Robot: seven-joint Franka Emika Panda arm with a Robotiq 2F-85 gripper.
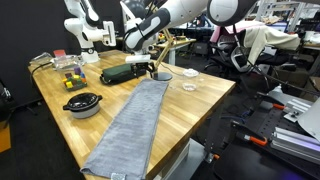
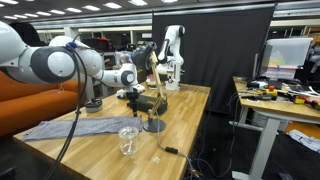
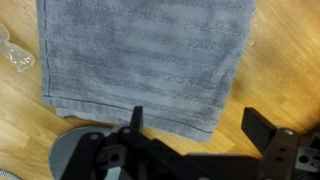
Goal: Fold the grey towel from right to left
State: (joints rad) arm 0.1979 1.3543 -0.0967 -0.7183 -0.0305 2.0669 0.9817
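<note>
Grey cloth fills most of my wrist view. The grey towel (image 3: 145, 55) lies flat on the wooden table (image 3: 285, 60), and its hemmed short edge runs across just ahead of the gripper (image 3: 197, 125). The jaws stand spread wide, over only part of the breadth of that towel end, and nothing sits between them. One finger (image 3: 136, 120) shows over the hem. The other is over bare wood just off the towel's corner. From here I cannot tell whether either tip touches cloth or table.

In an exterior view the towel (image 1: 135, 125) stretches as a long narrow strip across the tabletop. One end is at the table's near edge and the other lies under the gripper (image 1: 157, 68), which hangs low over it. A black pot (image 1: 82, 104) sits on the wood beside the strip, apart from it. A dark round base (image 3: 75, 152) lies just beside the towel end at the gripper, and a small clear glass piece (image 3: 12, 50) rests near the cloth's long edge.
</note>
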